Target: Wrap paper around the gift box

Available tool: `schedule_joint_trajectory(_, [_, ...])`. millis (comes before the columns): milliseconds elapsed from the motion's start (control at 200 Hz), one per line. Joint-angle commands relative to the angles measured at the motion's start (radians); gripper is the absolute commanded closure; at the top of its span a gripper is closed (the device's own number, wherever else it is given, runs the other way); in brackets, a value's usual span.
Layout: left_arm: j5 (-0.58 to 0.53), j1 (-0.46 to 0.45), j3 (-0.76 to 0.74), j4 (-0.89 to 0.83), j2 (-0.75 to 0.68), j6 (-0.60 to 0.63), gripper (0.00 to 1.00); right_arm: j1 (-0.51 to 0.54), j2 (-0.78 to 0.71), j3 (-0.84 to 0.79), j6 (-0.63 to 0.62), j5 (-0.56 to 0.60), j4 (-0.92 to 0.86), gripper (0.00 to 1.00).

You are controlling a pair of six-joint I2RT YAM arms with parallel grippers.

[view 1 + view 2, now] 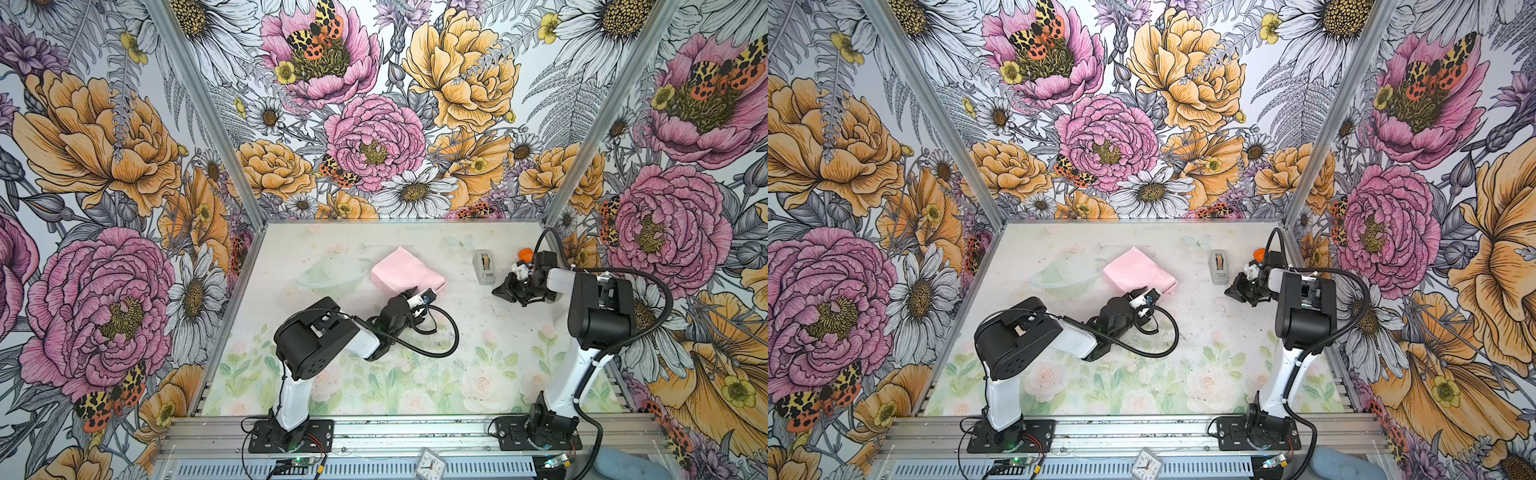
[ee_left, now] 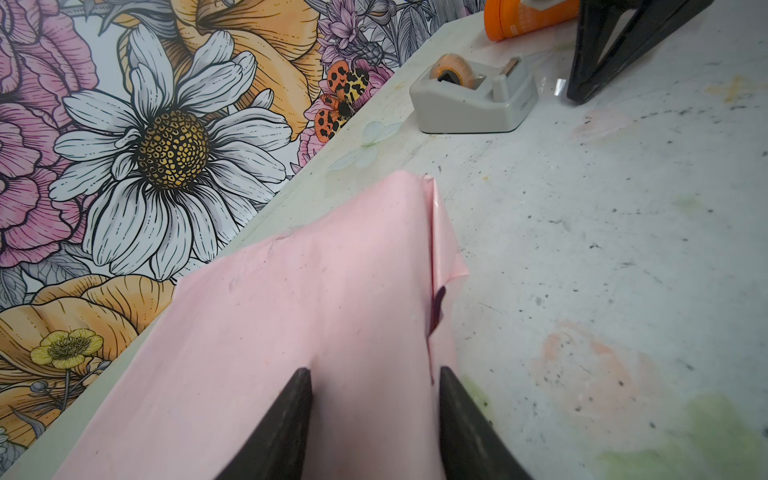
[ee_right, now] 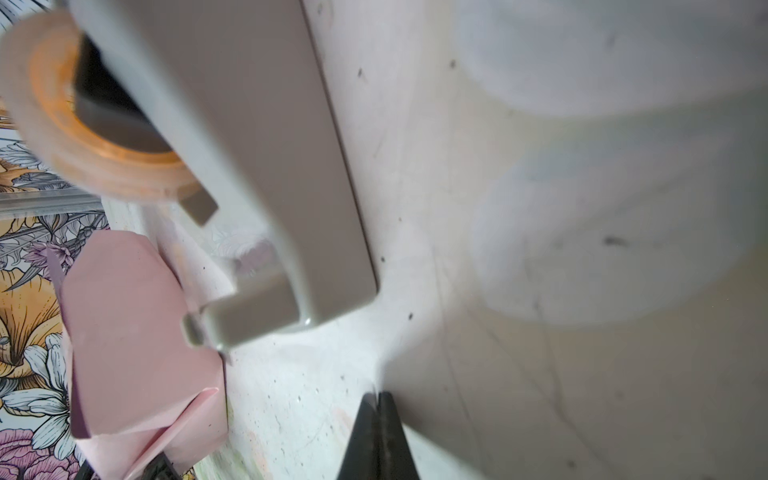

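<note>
pink paper (image 1: 405, 270) already covers the box, hidden mid-table; left gripper (image 2: 376, 370) clamps the paper's near end. taping seems left: right gripper (image 3: 379, 395), pinched on a bit of clear tape, sits by the tape dispenser (image 1: 483, 266).

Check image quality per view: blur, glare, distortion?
Right wrist view: tape dispenser fills the near field, soft and out of focus; broad soft shadows on the table. Left wrist view: paper sharp, a small glare spot on the clear tape beside the tape dispenser. Both top views: evenly lit, wide-angle, walls splaying outward.
</note>
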Motion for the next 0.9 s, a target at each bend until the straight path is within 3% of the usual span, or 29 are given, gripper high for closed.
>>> schedule_joint_trajectory(0, [0.061,-0.020,-0.050,-0.266,0.081,-0.082,0.52,-0.004,-0.132,-0.050,0.000,-0.023,0.060,1.00])
schedule_joint_trajectory(165, [0.068,-0.017,-0.052,-0.281,0.086,-0.065,0.52,0.054,-0.300,-0.147,0.008,-0.063,0.093,1.00])
schedule_joint_trajectory(415, [0.074,-0.018,-0.055,-0.285,0.085,-0.074,0.52,0.244,-0.447,-0.249,-0.046,-0.088,0.146,1.00])
schedule_joint_trajectory(630, [0.087,-0.019,-0.049,-0.285,0.086,-0.073,0.52,0.347,-0.451,-0.262,-0.065,-0.192,0.201,1.00])
schedule_joint_trajectory(890, [0.096,-0.018,-0.047,-0.285,0.098,-0.075,0.52,0.408,-0.350,-0.195,-0.108,-0.287,0.204,1.00])
